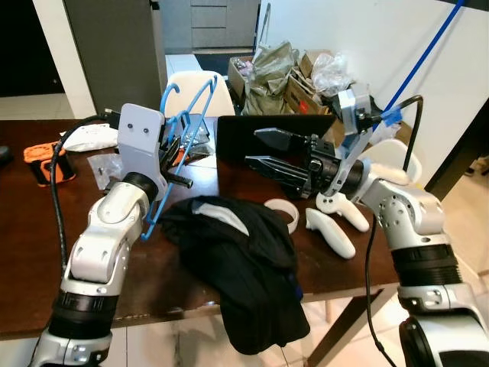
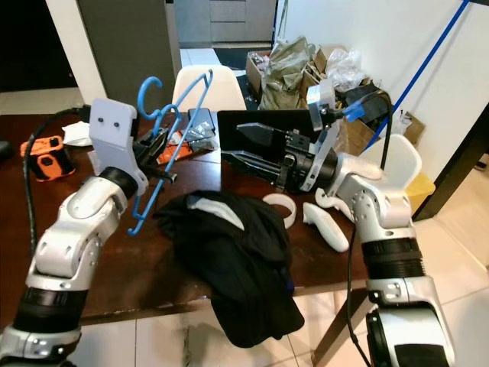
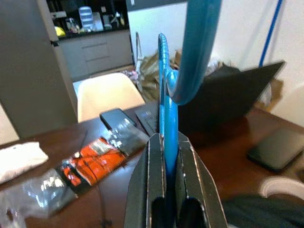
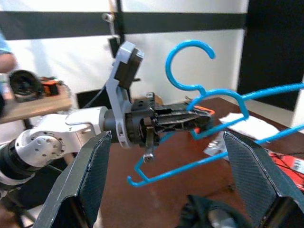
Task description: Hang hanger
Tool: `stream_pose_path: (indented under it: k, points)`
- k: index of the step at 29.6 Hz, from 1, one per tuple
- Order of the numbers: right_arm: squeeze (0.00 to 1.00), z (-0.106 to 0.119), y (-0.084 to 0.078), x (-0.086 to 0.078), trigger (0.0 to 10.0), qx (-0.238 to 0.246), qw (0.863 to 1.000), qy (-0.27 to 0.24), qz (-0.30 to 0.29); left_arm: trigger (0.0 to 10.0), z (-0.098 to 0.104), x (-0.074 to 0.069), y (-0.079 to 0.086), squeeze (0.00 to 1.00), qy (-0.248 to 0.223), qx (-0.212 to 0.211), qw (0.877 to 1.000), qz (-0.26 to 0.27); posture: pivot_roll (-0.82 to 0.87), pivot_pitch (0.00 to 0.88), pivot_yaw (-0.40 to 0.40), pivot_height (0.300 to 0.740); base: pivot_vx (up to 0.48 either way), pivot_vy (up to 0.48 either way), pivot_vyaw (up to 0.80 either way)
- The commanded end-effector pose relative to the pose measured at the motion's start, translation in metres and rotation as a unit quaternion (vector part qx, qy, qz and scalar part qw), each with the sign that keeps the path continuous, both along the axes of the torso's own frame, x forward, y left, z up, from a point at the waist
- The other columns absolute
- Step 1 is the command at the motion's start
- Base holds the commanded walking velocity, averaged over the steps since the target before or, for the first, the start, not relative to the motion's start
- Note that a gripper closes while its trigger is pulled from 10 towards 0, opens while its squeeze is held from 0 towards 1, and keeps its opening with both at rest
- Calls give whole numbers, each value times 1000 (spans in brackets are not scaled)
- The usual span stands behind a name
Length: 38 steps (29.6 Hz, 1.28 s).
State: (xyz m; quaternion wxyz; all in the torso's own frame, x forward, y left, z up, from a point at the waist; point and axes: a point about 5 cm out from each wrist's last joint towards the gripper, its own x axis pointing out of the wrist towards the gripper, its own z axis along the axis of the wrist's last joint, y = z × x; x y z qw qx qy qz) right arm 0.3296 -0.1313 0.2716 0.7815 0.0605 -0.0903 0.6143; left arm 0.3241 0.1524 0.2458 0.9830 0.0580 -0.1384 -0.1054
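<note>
The left gripper (image 3: 166,156) sits left of centre in the head views, raised above the dark wooden table (image 1: 30,229), its two black fingers pinched tight on a blue hanger (image 2: 164,145). The hanger is held off the table, tilted, with its hook (image 2: 149,95) uppermost in the upper left of the frame and its lower bar slanting down toward the left forearm. In the right wrist view the hook curls at upper centre, and the left gripper grips the hanger just below its neck.

The right gripper (image 1: 263,151) is at centre right, pointing toward the left of the frame, its fingers spread wide with nothing between them. It hovers above the table in front of an open laptop (image 1: 260,126).

A black garment (image 1: 244,267) lies heaped at lower centre and droops over the table's near edge. Just right of it lie two white controllers (image 1: 336,222) and a white ring (image 1: 284,210), close together. An orange and black device (image 1: 46,162) rests at the far left, and a white chair (image 1: 202,88) stands beyond the table. The pile at upper centre looks like bags and boxes (image 1: 294,73), though it is too cluttered to sort out.
</note>
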Motion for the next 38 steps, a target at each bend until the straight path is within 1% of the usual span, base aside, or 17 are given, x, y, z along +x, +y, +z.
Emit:
stream_pose_path:
  k: [1,5,13,19,22,23,24,25,26,27,28,29,31,32,33,34,38]
  points:
    - [0,-1,-4,-2,10000,7,1000,3,1,10000,2,-1,-7,0,-2,-1,1000,-17,11,0,-40,740,-390,0,0]
    - [0,-5,-6,-4,10000,8,1000,8,3,10000,2,-1,-11,0,-2,-1,1000,-24,10,0,-36,740,-383,0,0]
    - [0,-27,-18,13,10000,-16,995,38,-92,10000,-1,0,-11,0,3,1,1000,-31,8,0,-33,740,-390,0,0]
    - [0,-56,-52,32,10000,-19,968,87,-236,10000,-11,1,-8,0,20,1,999,-34,7,0,-33,740,-389,0,0]
    - [0,-76,-67,41,10000,-34,937,126,-324,10000,-22,1,-7,0,38,0,998,-43,2,0,-31,740,-390,0,0]
    - [0,-90,-75,43,10000,-50,916,151,-367,10000,-30,2,-8,0,53,-1,997,-53,1,0,-30,740,-379,0,0]
    - [0,-90,-75,43,10000,-50,916,151,-367,10000,-30,2,-8,0,53,-1,997,-53,1,0,-30,740,-379,0,0]
    - [0,-104,-84,44,10000,-76,891,168,-414,10000,-41,2,-9,0,68,4,995,-66,1,0,-30,740,-296,0,0]
    - [0,-104,-84,44,10000,-76,891,168,-414,10000,-41,2,-9,0,68,4,995,-66,1,0,-30,740,-296,0,0]
    - [0,-118,-92,42,10000,-100,868,186,-450,10000,-54,2,-8,0,90,0,993,-76,1,0,-30,740,0,0,0]
    - [0,-118,-92,42,10000,-100,868,186,-450,10000,-54,2,-8,0,90,0,993,-76,1,0,-30,740,0,0,0]
    - [0,-133,-99,39,10000,-123,845,205,-479,10000,-71,4,-4,0,120,1,990,-75,6,0,-29,740,0,0,-700]
    - [0,-157,-109,31,10000,-158,807,234,-519,10000,-119,3,7,0,208,17,976,-65,7,0,-27,740,0,0,-756]
    - [0,-157,-109,31,10000,-158,807,234,-519,10000,-119,3,7,0,208,17,976,-65,7,0,-27,740,0,0,-756]
    - [0,-173,-115,24,10000,-187,782,250,-539,10000,-155,-4,14,0,280,18,958,-60,2,0,-26,740,0,0,-769]
    - [0,-173,-115,24,10000,-187,782,250,-539,10000,-155,-4,14,0,280,18,958,-60,2,0,-26,740,0,0,-769]
    - [0,-204,-119,8,10000,-238,745,278,-557,10000,-204,-18,22,0,375,7,925,-58,-8,0,-25,740,0,0,-769]
